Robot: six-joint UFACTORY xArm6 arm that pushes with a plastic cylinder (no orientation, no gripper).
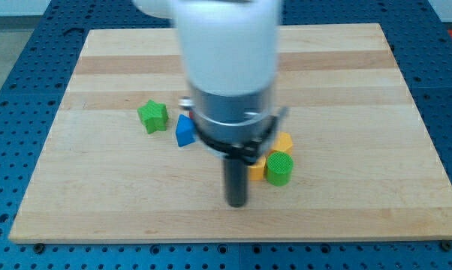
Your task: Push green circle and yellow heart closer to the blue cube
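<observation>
Green circle point(279, 168) sits at the right end of the cluster, well right of the blue cube point(184, 131) and a little lower. Two yellow pieces next to it: one point(284, 142) just above the green circle, one point(257, 169) touching its left side. Both are half hidden by the arm, so I can't tell which is the yellow heart, probably the lower one, low confidence. Green star point(153, 116) is just left of the blue cube and slightly higher; not part of the job. Everything is on the wooden board point(98, 195).

My tip point(236, 202) is down on the board, below and right of the blue cube, left of and slightly below the lower yellow piece, apparently just clear of it. No jaws on this rig, a bare rod holding nothing.

Step in hand, as I read it: still positioning, the two targets not yet closed up on the blue cube. My tip is on the wrong side. The next move calls for going round to the far right of the green circle, then pushing left and slightly up towards the blue cube.

Arm pose: vertical, white housing and dark collar straight over the cluster, blocking the gap between the blue cube and the yellows.
</observation>
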